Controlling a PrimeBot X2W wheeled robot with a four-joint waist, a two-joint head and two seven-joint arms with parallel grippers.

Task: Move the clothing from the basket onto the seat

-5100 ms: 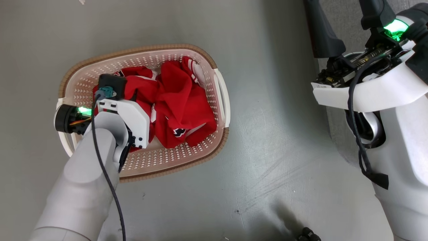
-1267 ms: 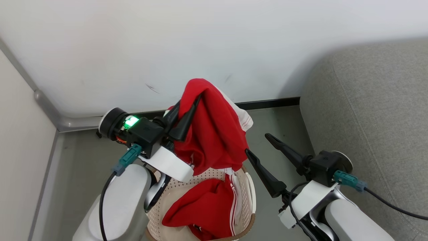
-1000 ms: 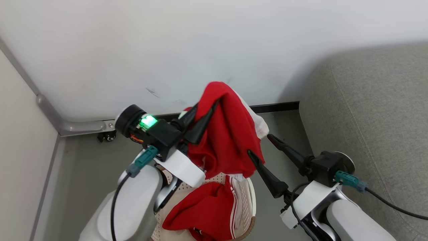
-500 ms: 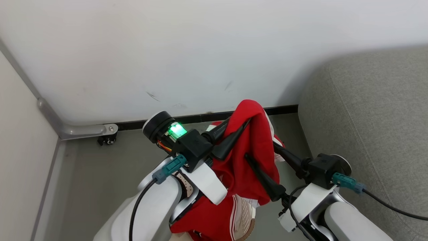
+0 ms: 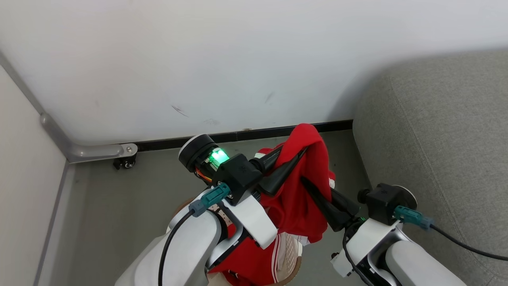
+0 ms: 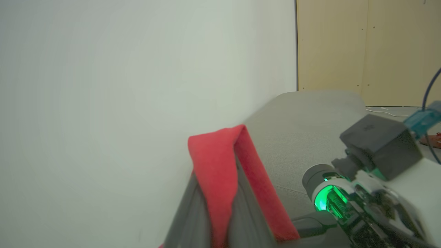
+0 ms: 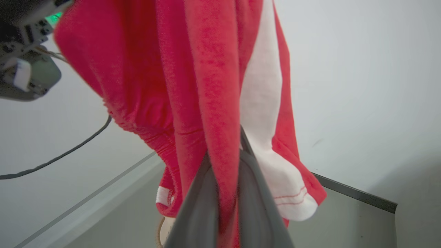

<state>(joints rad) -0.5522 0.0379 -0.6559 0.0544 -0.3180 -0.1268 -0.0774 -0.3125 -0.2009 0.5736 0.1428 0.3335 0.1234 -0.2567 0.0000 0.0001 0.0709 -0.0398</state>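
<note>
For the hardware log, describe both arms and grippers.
Pale grey arms, white wrist shells. The left gripper and right gripper have long dark tapered fingers on black blocks, each with a teal plug and dark cable. Both show green lights.

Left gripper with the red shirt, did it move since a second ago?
Yes. The left gripper, shut on the red garment, has moved right, toward the grey sofa, and down past the black baseboard.

Left pincer and right pincer are raised, both clamped.
</note>
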